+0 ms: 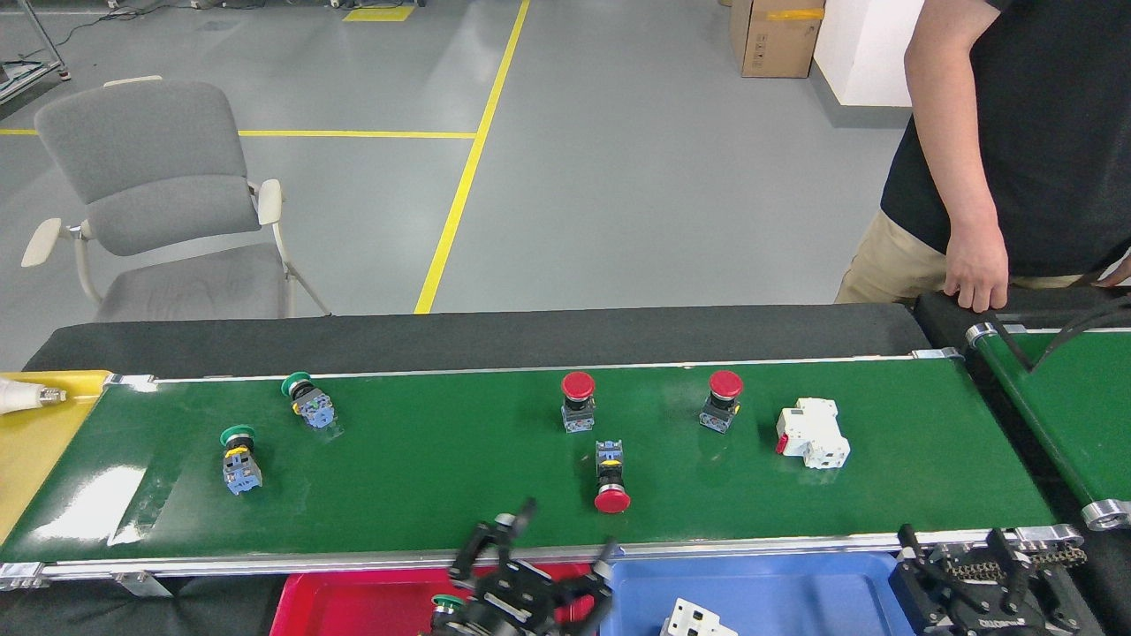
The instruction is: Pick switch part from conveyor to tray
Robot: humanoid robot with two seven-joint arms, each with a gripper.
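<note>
The conveyor (442, 477) carries several switch parts: two green push buttons (239, 458) (309, 403), three red mushroom buttons (577, 402) (720, 400) (610, 480) and a white breaker (813, 433). Another white breaker (698, 620) lies in the blue tray (795, 587) at the bottom edge. My left gripper (548, 549) hovers over the near rail between the red and blue trays, its fingers spread open and holding nothing. My right gripper (959, 552) is open and empty at the bottom right, beyond the blue tray's right end.
A red tray (353, 601) with a green button (446, 605) sits left of the blue one. A person's hand (976, 274) rests on the far right table edge. A second green belt (1069, 397) angles in at right. A yellow surface (35, 442) with a bulb (22, 395) lies at left.
</note>
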